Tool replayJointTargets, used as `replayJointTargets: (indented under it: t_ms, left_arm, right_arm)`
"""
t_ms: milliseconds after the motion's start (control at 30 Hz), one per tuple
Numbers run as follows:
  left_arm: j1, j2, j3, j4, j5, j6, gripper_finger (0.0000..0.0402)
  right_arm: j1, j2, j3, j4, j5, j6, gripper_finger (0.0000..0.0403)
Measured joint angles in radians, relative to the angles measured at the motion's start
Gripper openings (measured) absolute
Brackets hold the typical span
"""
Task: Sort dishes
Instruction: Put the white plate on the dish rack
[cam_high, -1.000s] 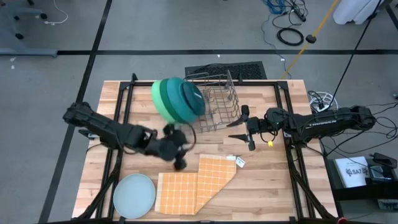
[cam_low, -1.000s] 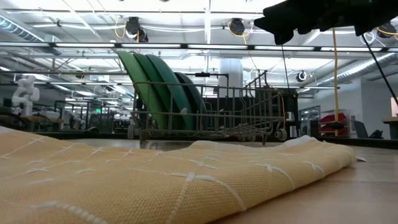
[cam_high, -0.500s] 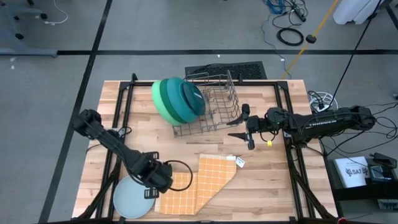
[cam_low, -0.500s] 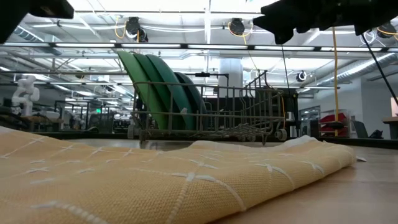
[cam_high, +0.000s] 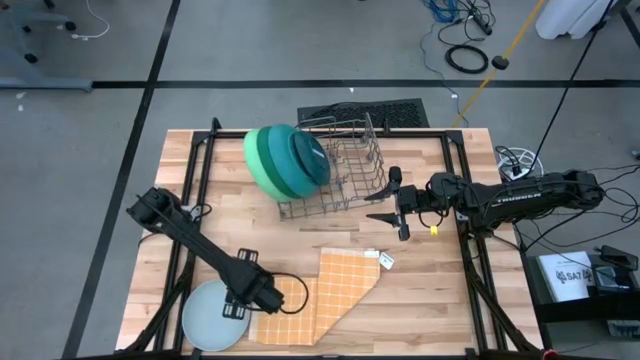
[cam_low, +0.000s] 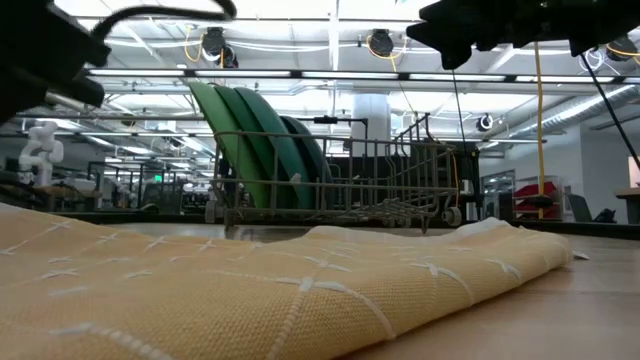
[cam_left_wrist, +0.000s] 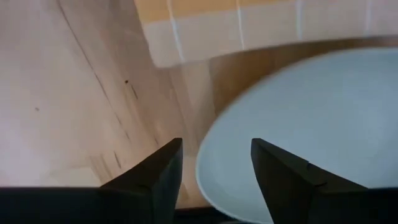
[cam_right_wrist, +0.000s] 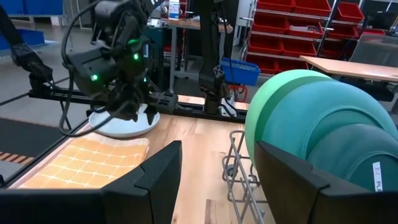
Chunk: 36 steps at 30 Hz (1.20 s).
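1. Five plates are on the table. Four of them stand on edge in the rack (cam_high: 345, 170), and one lies flat by itself.
2. The pale blue plate (cam_high: 212, 314) lies flat on the table (cam_high: 440, 300), near the corner at about 7 o'clock in the high view.
3. The other four plates lean together at the rack's 9 o'clock end. The light green plate (cam_high: 256, 160) is on the outside. Next comes the deep green plate (cam_high: 272, 158), then the teal-blue plate (cam_high: 296, 160), then the dark teal plate (cam_high: 318, 168), which is deepest in the rack.
4. In the low view the plates stand tilted, with the light green one farthest from the rack's middle.
5. The left gripper (cam_high: 240, 308) hangs over the pale blue plate, at the plate's 3 o'clock edge.
6. Its two fingers (cam_left_wrist: 152, 177) are apart in the left wrist view. The plate's rim shows in the gap between them. They hold nothing. I cannot tell if they touch the plate.
7. The cloth (cam_high: 335, 290) lies flat just at 3 o'clock of the pale blue plate. The left gripper is above the spot where the cloth and plate are close.
8. The right gripper (cam_high: 388, 207) waits at 3 o'clock of the rack, near its end. Its fingers are apart and hold nothing.
9. A small yellow tag hangs on the right arm's cable.
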Motion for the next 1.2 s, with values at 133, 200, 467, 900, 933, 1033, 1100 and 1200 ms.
replayJointTargets:
  t_ms: [133,200,467,900,933,1033,1100,1200]
  left_arm:
    - [0.005,0.015,-0.044,0.071,-0.001,0.036,0.0202]
    - [0.011,0.022,-0.058,0.1,-0.001,0.053,0.0202]
    - [0.03,0.025,-0.108,0.181,0.058,0.115,0.0201]
    - [0.03,0.025,-0.108,0.21,0.078,0.179,0.0093]
    - [0.03,0.027,-0.108,0.216,0.073,0.179,0.0086]
    - [0.03,0.029,-0.108,0.214,0.067,0.19,0.0072]
    - [0.03,0.029,-0.108,0.216,0.064,0.208,0.0064]
    - [0.03,0.029,-0.108,0.208,0.063,0.209,0.0045]
  right_arm:
    - [0.0,0.0,0.0,-0.004,-0.001,0.0,0.0194]
    - [0.0,0.0,0.0,-0.009,-0.001,-0.001,0.0194]
    - [0.0,0.0,0.0,-0.023,-0.002,0.001,0.0194]
    - [0.0,0.0,0.0,-0.025,-0.002,0.001,0.0194]
    - [0.0,0.0,0.0,-0.025,-0.002,0.002,0.0194]
    - [0.0,0.0,0.0,-0.026,-0.002,0.006,0.0194]
    - [0.0,0.0,0.0,-0.026,-0.002,0.009,0.0194]
    - [0.0,0.0,0.0,-0.026,-0.002,0.016,0.0194]
